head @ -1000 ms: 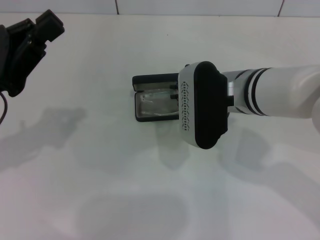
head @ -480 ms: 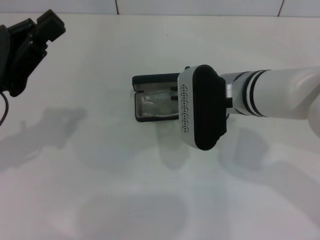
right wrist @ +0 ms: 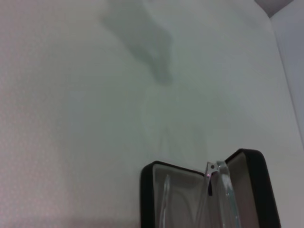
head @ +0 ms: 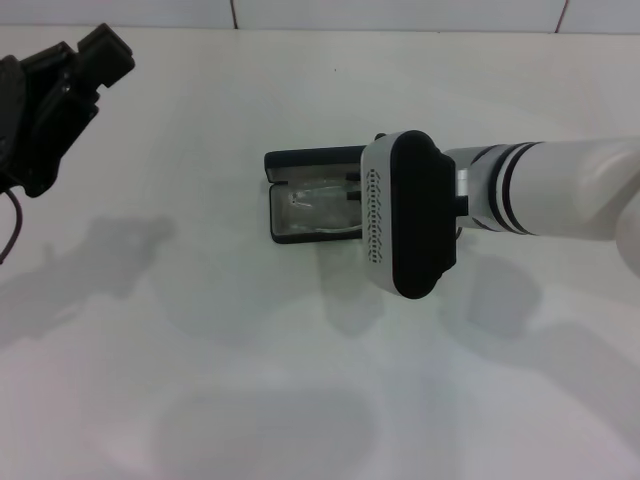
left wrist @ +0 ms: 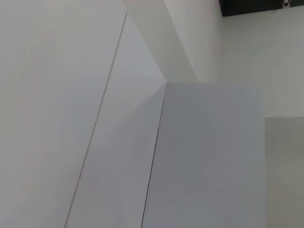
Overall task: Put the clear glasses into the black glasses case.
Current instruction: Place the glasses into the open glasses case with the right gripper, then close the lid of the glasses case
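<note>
In the head view the black glasses case [head: 300, 200] lies open on the white table [head: 200, 350], its lid standing up along the far side and its grey-lined tray facing upward. The clear glasses [head: 318, 203] lie inside that tray, showing as pale glints against the lining. The right gripper [head: 352, 190] reaches over the case's right end; two dark finger tips [head: 351, 180] show just past the wrist housing, above the tray, but the housing covers the rest, so I cannot tell how wide they stand or whether they pinch the frame. The left gripper [head: 85, 60] is far to the left of the case, raised near the table's back edge, and its spread cannot be judged either. The left wrist view shows only pale wall panels [left wrist: 95, 118] and a dark strip in one corner. In the right wrist view the case [right wrist: 259, 185] appears open with its rounded black rim around the grey lining, and the clear glasses [right wrist: 218, 190] sit within it, one hinge end sticking up above the tray near the lid; no fingers show in this view.
</note>
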`<state>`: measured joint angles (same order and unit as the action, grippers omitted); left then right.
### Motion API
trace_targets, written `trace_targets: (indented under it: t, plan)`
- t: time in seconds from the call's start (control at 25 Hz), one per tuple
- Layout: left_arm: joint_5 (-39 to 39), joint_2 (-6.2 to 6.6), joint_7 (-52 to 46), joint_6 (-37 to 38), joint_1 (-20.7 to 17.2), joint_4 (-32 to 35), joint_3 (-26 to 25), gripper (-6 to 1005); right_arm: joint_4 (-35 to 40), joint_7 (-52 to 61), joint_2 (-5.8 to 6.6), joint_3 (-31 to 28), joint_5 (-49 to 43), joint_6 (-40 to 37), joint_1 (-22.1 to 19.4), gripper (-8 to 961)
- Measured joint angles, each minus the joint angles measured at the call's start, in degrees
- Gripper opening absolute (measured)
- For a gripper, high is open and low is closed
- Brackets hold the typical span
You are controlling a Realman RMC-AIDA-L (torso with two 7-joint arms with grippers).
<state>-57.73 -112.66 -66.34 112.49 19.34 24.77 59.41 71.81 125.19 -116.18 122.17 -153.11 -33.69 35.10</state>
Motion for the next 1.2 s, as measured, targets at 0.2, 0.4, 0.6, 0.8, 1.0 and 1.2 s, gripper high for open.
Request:
trace_targets:
  t: [0.2, 0.4, 0.6, 0.8, 1.0, 1.2]
  plan:
    - [-0.5, -0.11, -0.01, 0.0, 0.0, 0.0, 0.0, 67, -0.34, 0.05, 0.0, 0.0, 0.06, 0.56, 0.04, 129]
    - [-0.53, -0.12, -0.01, 0.0, 0.0, 0.01, 0.0, 66, -0.37, 0.05, 0.0, 0.2, -0.13, 0.88, 0.06, 135]
    - [-0.54, -0.12, 0.04, 0.02, 0.0, 0.01, 0.0, 67, -0.37, 0.05, 0.0, 0.53, -0.24, 1.96, -0.02, 140]
    - [-0.54, -0.09, 0.07, 0.09, 0.0, 0.01, 0.0, 66, -0.37, 0.05, 0.0, 0.61, -0.26, 2.18, -0.12, 145]
    - [-0.54, -0.09, 0.07, 0.13, -0.08, 0.01, 0.0, 66, -0.21, 0.05, 0.0, 0.61, -0.27, 2.18, -0.33, 169]
    - [-0.54, -0.09, 0.07, 0.19, -0.39, 0.01, 0.0, 67, 1.05, 0.05, 0.0, 0.74, 0.2, 2.18, -1.17, 174]
